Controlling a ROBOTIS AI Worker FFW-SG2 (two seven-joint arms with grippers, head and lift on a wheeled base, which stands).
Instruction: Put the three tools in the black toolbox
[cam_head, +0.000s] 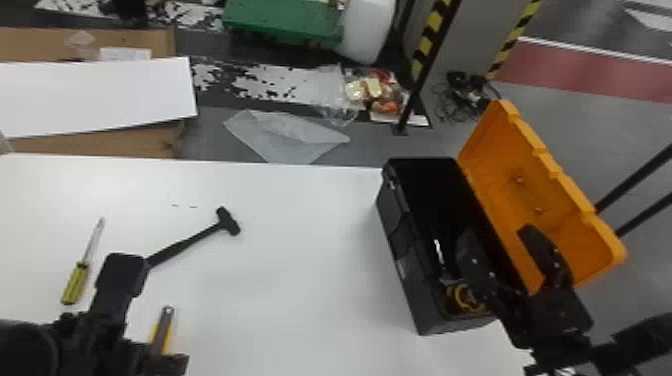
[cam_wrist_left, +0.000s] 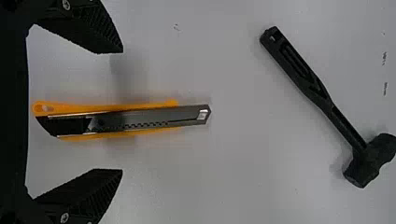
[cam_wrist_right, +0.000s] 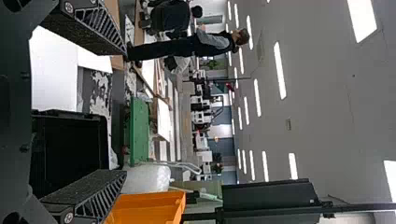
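White tabletop (cam_head: 300, 275) spreads to the left of the black toolbox (cam_head: 425, 300), and we take stock of the job from the near edge outward. Nearest us, well to the left of the toolbox, the utility knife (cam_wrist_left: 149, 116) lies flat on the table; our left gripper (cam_wrist_left: 122, 111) is over it, fingers apart on either side, and we have no hold on it. At the toolbox's near end, a yellow, rounded item (cam_head: 457, 298) sits inside; we cannot tell what it is, so we don't count it among our three. Over that end, our right gripper (cam_head: 497, 232) waits with its fingers spread and nothing between them. Farthest left of the toolbox, we see the screwdriver (cam_head: 75, 285) on the table. A little farther out, between it and the toolbox, the hammer (cam_head: 187, 245) lies with its head towards the toolbox. By our count, then, none of the three is packed and all three are left to do; the knife looks like our first pick. At least the orange lid (cam_head: 535, 180) is tipped open on the toolbox's right, so we needn't open anything. Beyond the toolbox, off to its left, a clear plastic bag (cam_head: 285, 132) rests on the floor.
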